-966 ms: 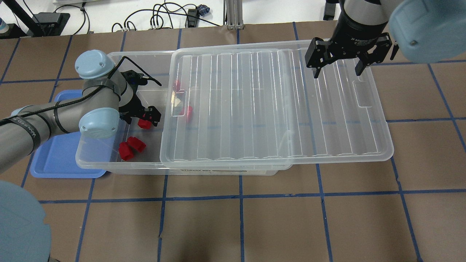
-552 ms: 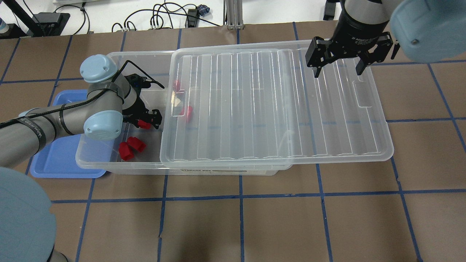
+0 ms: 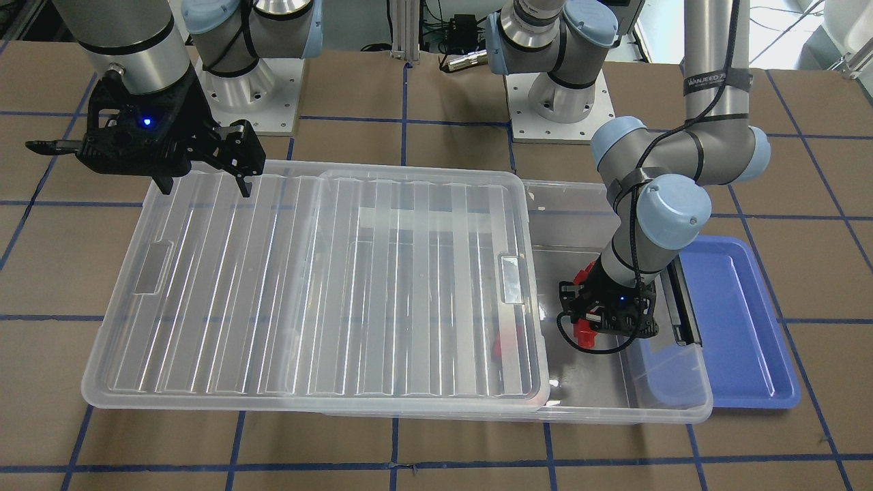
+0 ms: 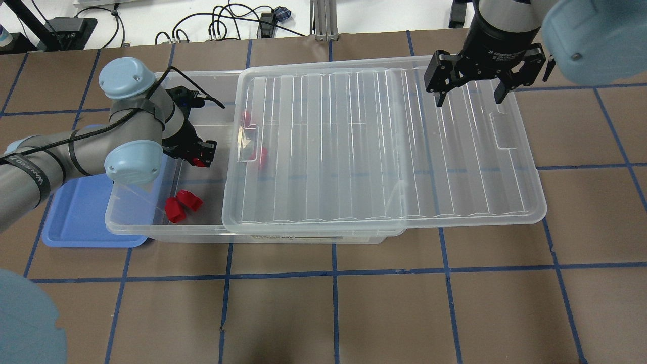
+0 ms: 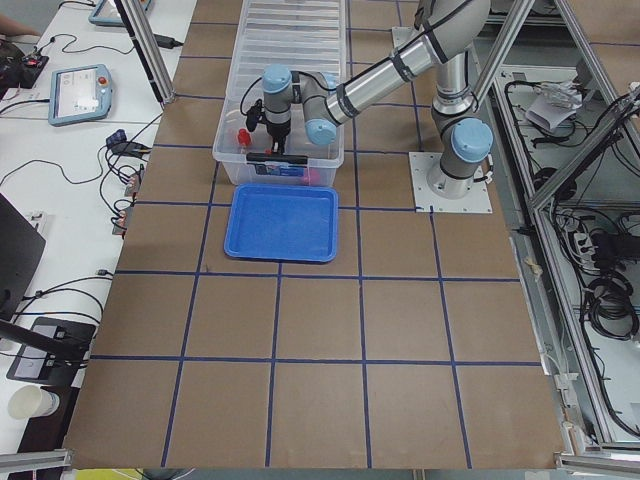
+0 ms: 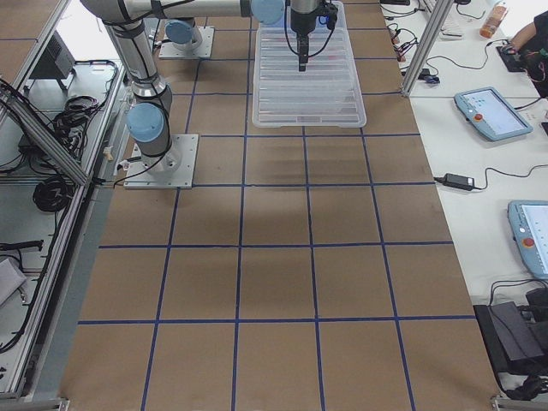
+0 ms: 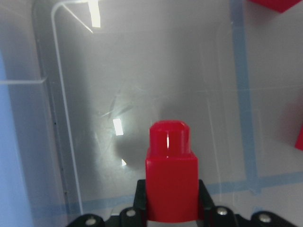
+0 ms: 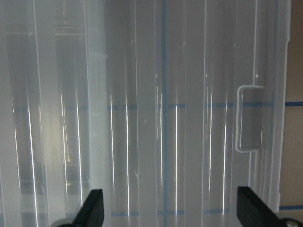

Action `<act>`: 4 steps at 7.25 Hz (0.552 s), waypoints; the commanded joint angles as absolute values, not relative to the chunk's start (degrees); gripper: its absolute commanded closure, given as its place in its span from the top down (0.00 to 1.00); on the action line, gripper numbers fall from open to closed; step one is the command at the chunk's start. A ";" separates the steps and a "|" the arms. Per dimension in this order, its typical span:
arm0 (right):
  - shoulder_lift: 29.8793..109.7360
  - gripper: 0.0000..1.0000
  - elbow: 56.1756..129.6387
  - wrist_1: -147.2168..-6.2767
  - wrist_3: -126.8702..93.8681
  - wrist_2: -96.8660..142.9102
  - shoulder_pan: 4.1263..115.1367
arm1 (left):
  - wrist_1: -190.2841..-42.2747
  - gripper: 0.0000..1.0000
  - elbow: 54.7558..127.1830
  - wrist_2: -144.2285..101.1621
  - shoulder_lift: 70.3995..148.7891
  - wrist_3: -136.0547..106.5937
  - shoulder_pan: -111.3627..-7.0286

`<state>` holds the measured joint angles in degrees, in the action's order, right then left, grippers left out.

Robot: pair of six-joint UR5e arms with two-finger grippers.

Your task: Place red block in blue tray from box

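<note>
My left gripper point(image 4: 202, 154) is shut on a red block point(image 4: 198, 163) inside the open left end of the box point(image 4: 167, 230). The left wrist view shows the block point(image 7: 170, 179) between the fingers, held above the bin floor with its stub pointing away. In the front view the gripper point(image 3: 595, 326) and block point(image 3: 582, 334) are close to the bin's end wall. The blue tray point(image 4: 76, 217) lies just outside that end, partly under the bin's rim and my arm. My right gripper point(image 4: 470, 96) is open and empty over the far right end of the lid point(image 4: 379, 146).
Two more red blocks point(image 4: 183, 205) lie on the bin floor near its front wall, and others point(image 4: 261, 157) show under the lid's edge. The lid is slid to the right and overhangs the bin. A black latch bar point(image 3: 682, 300) sits at the bin's tray end.
My left gripper has closed on the red block. The right arm has not moved.
</note>
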<state>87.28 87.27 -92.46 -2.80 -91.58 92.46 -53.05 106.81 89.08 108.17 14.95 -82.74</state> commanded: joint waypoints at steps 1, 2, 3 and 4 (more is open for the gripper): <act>87.28 1.00 87.28 -92.46 -2.64 -91.58 92.46 | -69.44 0.00 97.78 89.03 103.21 14.94 -82.88; 87.28 1.00 87.28 -92.46 -2.64 -91.58 92.37 | -77.44 0.00 93.04 89.12 101.53 15.03 -82.79; 87.28 1.00 87.36 -92.72 -2.64 -91.58 92.46 | -82.74 0.00 89.51 89.30 100.21 15.90 -81.84; 87.28 1.00 87.54 -92.81 -2.64 -91.58 92.46 | -85.66 0.00 87.82 92.86 99.24 20.08 -80.35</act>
